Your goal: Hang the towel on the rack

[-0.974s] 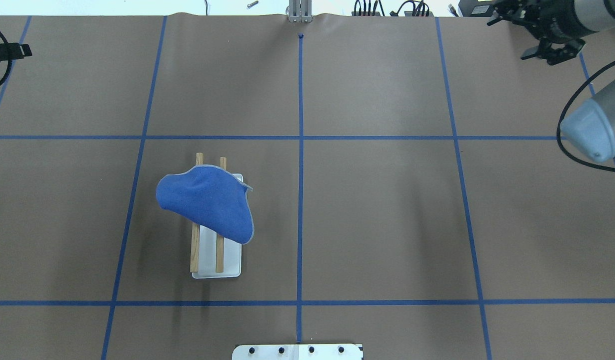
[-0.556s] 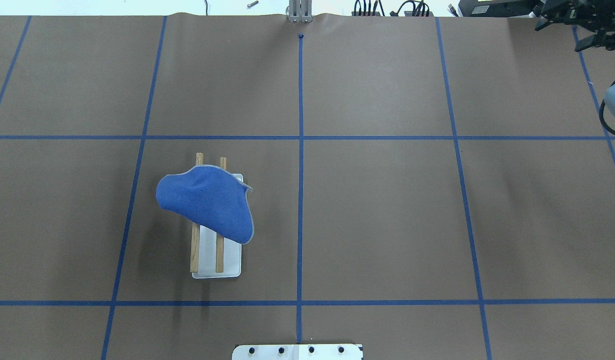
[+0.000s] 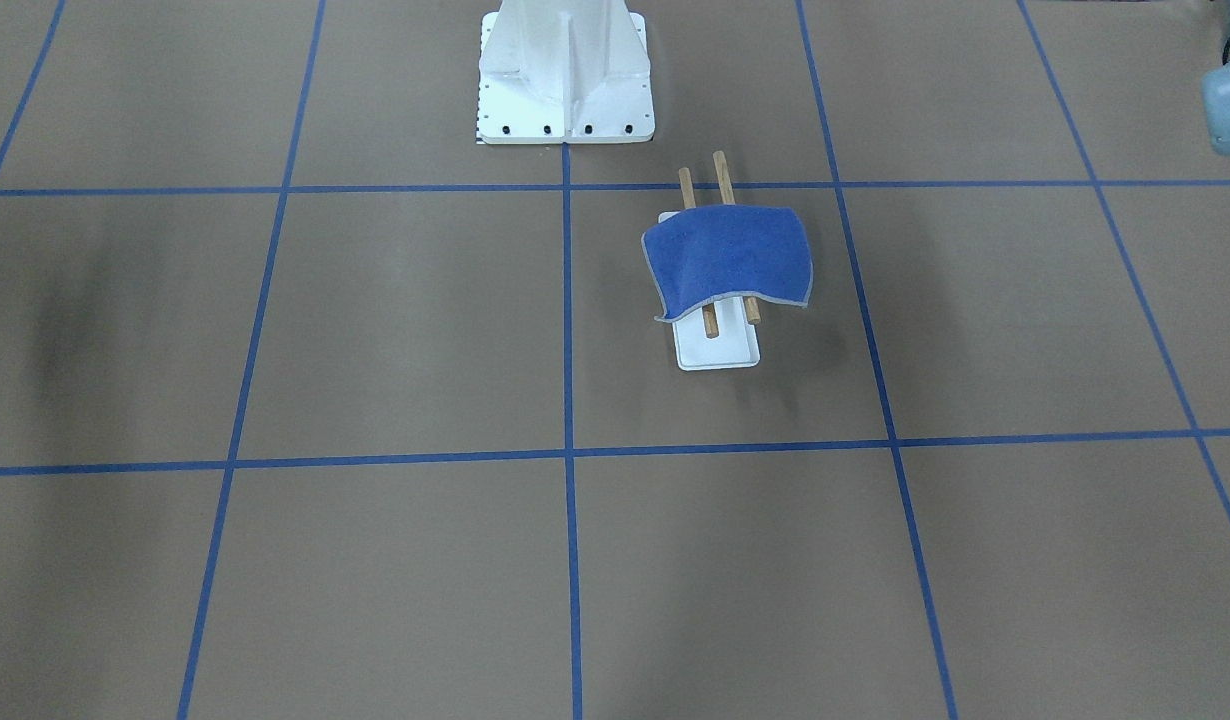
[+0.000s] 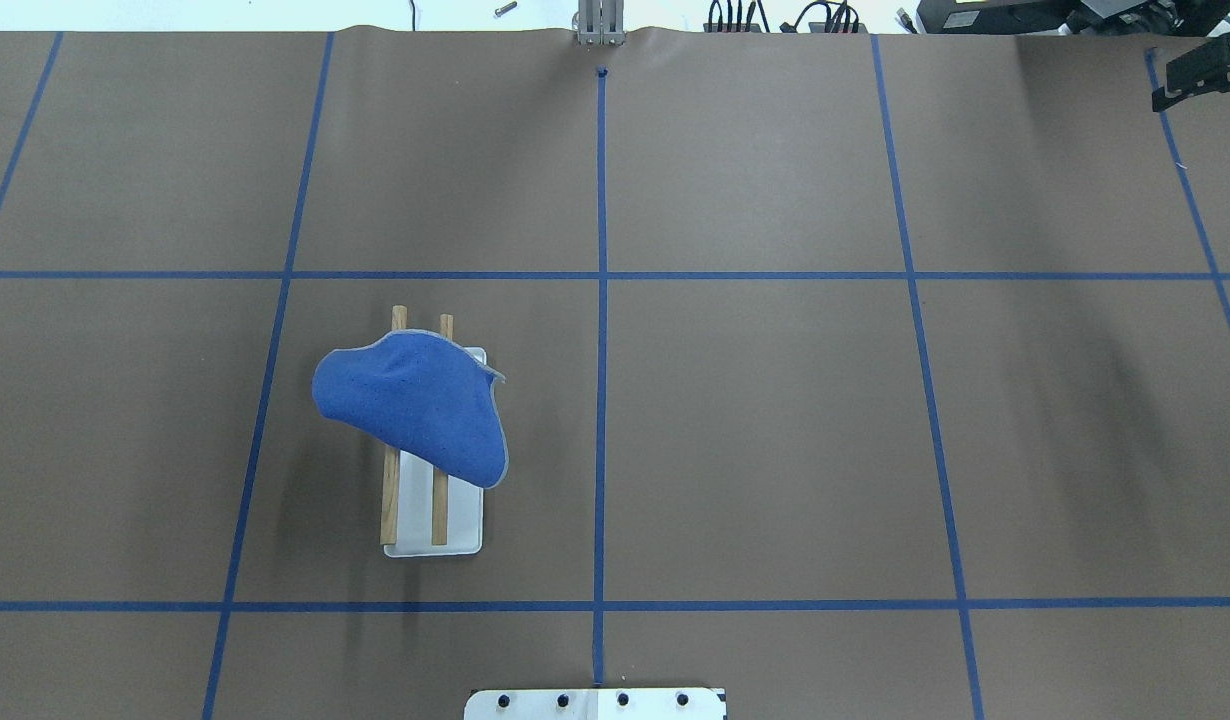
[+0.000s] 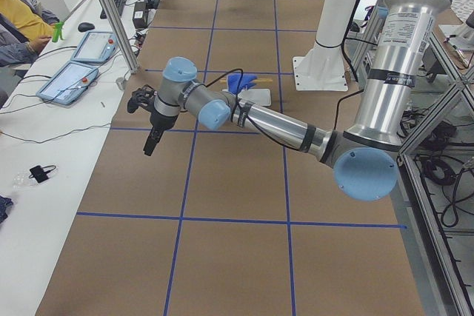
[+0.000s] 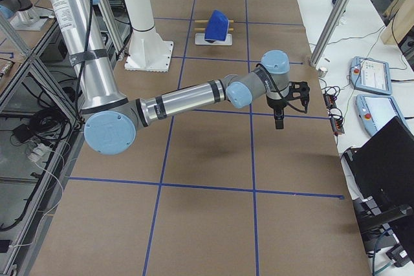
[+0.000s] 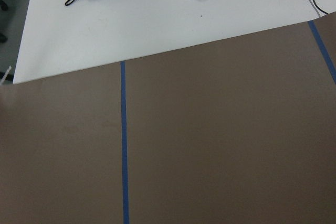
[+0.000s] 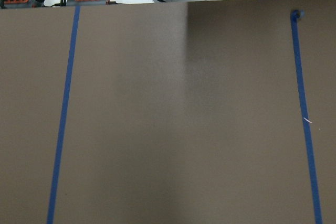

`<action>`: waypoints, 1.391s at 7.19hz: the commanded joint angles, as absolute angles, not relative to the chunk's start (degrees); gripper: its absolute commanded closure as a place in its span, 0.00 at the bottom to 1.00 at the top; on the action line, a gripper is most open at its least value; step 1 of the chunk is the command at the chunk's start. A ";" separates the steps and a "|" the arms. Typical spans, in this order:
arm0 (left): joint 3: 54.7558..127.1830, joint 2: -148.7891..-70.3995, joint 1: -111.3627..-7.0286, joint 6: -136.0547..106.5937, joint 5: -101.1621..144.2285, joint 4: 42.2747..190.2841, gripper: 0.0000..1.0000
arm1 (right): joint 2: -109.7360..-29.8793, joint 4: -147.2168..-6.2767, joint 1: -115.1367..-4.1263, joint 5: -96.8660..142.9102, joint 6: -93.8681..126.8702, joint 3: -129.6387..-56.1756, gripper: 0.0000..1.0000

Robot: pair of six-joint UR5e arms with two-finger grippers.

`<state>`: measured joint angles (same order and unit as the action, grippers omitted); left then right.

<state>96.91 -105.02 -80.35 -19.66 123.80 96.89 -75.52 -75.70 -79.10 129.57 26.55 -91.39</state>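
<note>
Towel (image 4: 415,415) draped over both rods of rack (image 4: 460,520), on left half of surface (image 4: 775,450); rods aligned toward robot. Left hand (image 5: 151,140) judged nearer, right hand (image 6: 278,121) well apart; both released.

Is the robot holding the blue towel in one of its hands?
Nothing is held. The towel hangs over the rack by itself, and the left hand and right hand are both far away with nothing in them.
</note>
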 commanded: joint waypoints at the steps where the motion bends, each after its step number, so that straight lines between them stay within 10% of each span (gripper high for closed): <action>1: 97.03 -105.47 -82.08 -17.93 134.25 86.87 0.02 | -75.94 -87.02 -83.04 134.62 7.47 -91.66 0.00; 10: 98.18 -98.88 -81.65 -16.35 134.65 94.82 0.02 | -76.90 -90.70 -83.14 140.36 5.27 -93.68 0.00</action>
